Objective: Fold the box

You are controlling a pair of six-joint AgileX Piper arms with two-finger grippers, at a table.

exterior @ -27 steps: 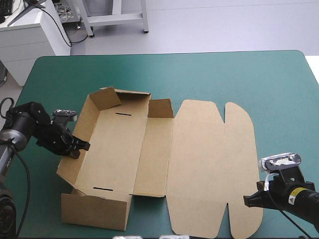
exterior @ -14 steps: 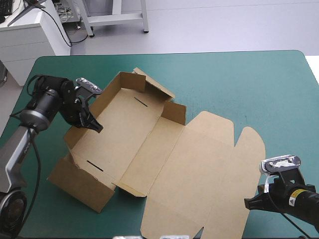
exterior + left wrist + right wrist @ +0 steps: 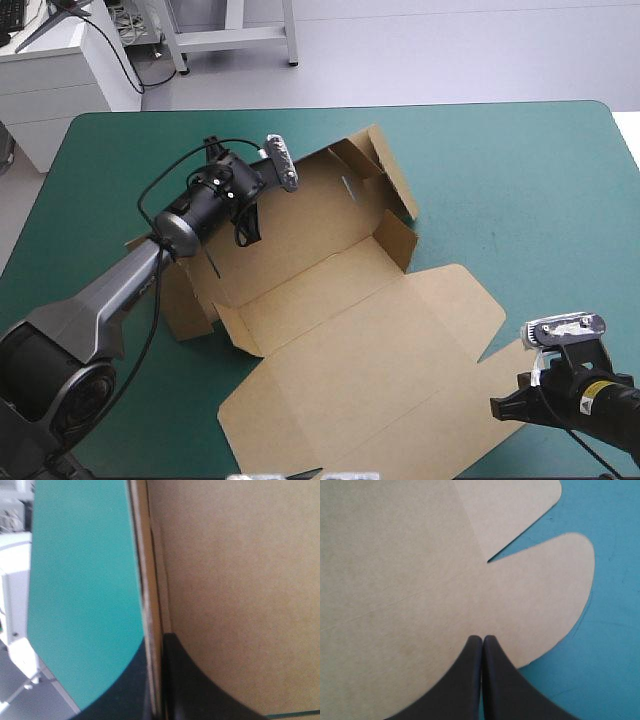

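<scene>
the box (image 3: 350, 330) lies askew on the table (image 3: 530, 180), left of centre. in the high view its tray (image 3: 300, 235) runs from 8 o'clock to 2 o'clock, with walls raised. the lid (image 3: 380, 375) spreads flat from the tray toward 5 o'clock, down to the table's near edge.

the left gripper (image 3: 156, 641) is at the tray's long wall (image 3: 152, 555), on the box's 10 o'clock side. its fingers (image 3: 200, 690) are pinched nearly together with the wall's edge between them. one finger is inside the tray, and the other is outside, over the teal-green cover (image 3: 80, 580).

the right gripper (image 3: 482, 639) sits at the box's 4 o'clock, by the table's near right corner. its fingers are pressed together into one point and grip nothing. the tip lies over the lid's rounded flap (image 3: 545, 595), just inside its edge. i cannot tell whether it touches the board.
</scene>
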